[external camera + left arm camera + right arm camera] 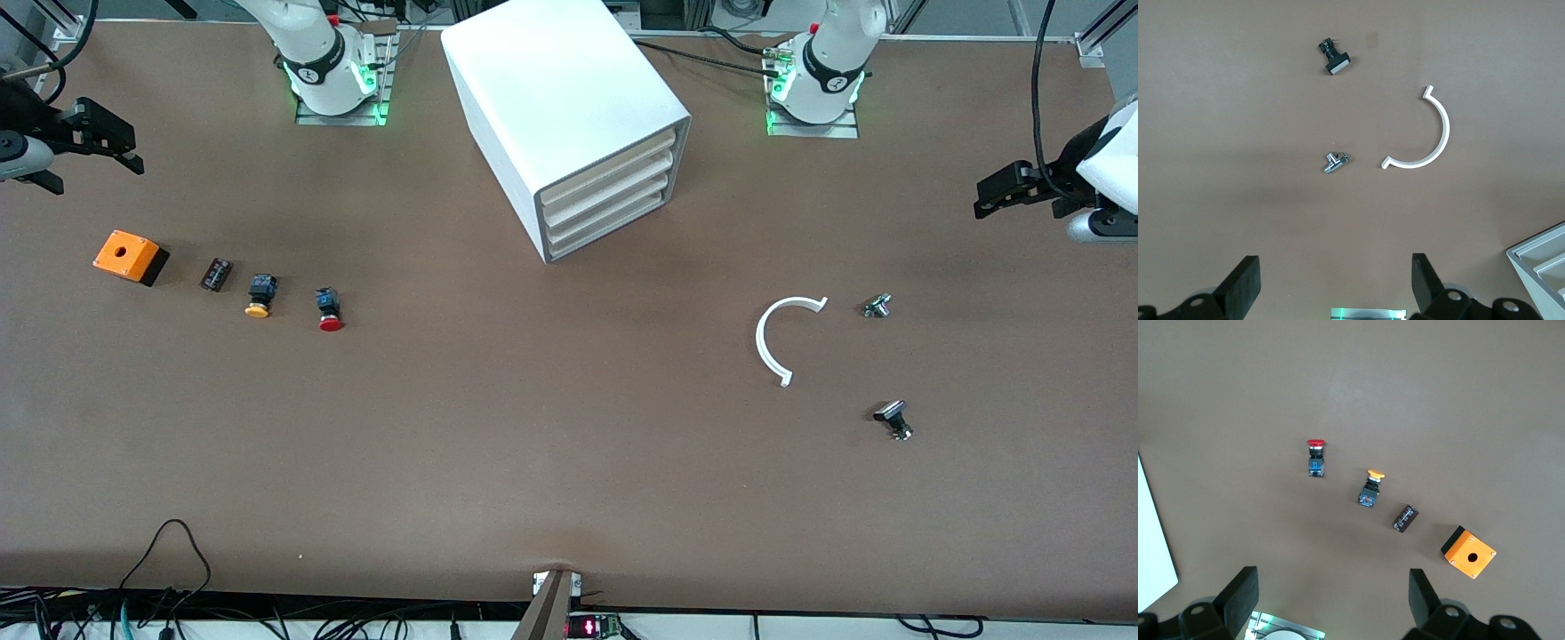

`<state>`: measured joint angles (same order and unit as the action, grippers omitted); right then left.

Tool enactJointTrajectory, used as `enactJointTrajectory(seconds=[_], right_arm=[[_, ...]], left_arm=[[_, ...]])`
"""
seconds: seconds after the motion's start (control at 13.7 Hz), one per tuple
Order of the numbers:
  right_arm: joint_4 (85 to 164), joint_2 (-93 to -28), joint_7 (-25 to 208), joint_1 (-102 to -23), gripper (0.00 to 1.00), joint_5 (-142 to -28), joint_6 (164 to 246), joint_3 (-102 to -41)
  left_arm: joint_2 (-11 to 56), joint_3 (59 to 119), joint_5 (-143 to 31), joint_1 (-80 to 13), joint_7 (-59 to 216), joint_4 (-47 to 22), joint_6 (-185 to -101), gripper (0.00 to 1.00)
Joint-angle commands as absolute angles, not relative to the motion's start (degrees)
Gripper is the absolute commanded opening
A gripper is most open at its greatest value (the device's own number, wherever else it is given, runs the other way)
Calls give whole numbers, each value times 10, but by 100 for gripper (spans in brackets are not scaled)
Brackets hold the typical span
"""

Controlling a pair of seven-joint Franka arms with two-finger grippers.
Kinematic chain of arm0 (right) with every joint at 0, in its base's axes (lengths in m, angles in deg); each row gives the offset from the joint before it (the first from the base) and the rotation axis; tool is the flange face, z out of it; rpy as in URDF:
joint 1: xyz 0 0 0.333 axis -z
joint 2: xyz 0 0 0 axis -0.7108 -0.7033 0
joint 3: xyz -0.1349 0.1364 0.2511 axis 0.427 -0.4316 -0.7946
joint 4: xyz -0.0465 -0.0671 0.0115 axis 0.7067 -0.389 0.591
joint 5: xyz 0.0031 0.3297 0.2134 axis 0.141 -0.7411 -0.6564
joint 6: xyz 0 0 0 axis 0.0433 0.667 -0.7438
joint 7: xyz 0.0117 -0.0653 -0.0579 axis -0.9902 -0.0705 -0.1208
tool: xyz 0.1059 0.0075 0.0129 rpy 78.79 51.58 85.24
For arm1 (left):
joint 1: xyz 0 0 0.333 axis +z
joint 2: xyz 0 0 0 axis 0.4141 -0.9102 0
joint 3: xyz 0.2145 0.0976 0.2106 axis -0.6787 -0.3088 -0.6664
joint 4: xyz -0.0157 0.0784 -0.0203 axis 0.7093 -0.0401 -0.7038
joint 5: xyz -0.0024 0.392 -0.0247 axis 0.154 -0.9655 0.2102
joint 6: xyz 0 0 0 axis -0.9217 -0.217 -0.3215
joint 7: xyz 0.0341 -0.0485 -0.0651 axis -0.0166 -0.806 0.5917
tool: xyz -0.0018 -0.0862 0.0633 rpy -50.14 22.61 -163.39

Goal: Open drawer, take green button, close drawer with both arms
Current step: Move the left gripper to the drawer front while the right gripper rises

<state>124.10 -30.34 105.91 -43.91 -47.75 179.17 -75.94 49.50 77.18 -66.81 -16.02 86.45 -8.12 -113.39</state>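
Note:
The big white cabinet (560, 98) stands at the robots' end of the table, midway between the two bases. Its bottommost drawer (613, 229) is shut, flush with the three above it. The button is hidden from every view. My left gripper (1003, 191) hangs open over the table's edge at the left arm's end, with nothing between its fingers (1336, 287). My right gripper (108, 142) hangs open and empty over the right arm's end (1331, 603). A corner of the cabinet (1541, 267) shows in the left wrist view.
Toward the right arm's end lie an orange box (130, 256), a small black part (216, 274), a yellow-capped pushbutton (260, 295) and a red-capped pushbutton (328, 308). Toward the left arm's end lie a white curved piece (775, 338), a small metal part (877, 306) and a black switch (893, 420).

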Motion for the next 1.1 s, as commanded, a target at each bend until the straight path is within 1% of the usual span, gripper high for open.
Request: enactJointTrajectory(seconds=[0.0,0.07,0.51,0.66,0.88,1.02], right_arm=[[1228,-313,1066,-437,100,-471,1787,-759],[1228,-313,1066,-437,100,-471,1787,-758],[1228,-313,1065,-436,100,-469,1792,-757],[1227,-314,1065,-436,100,-470,1793,-757],[1227,-314,1057,-432,100,-477,1794,-755],[1227,-330,1059,-434,100,-474,1794,-757]], left_arm=[[494,776,-680,-158,872,-75,-1128,100],[489,776,-680,-159,870,-67,-1128,100],[485,776,-671,-158,874,-66,-1128,100],[472,781,-669,-165,869,-65,-1128,100],[433,814,-653,-171,860,-68,-1123,100],[406,836,-652,-173,834,-68,-1129,100]])
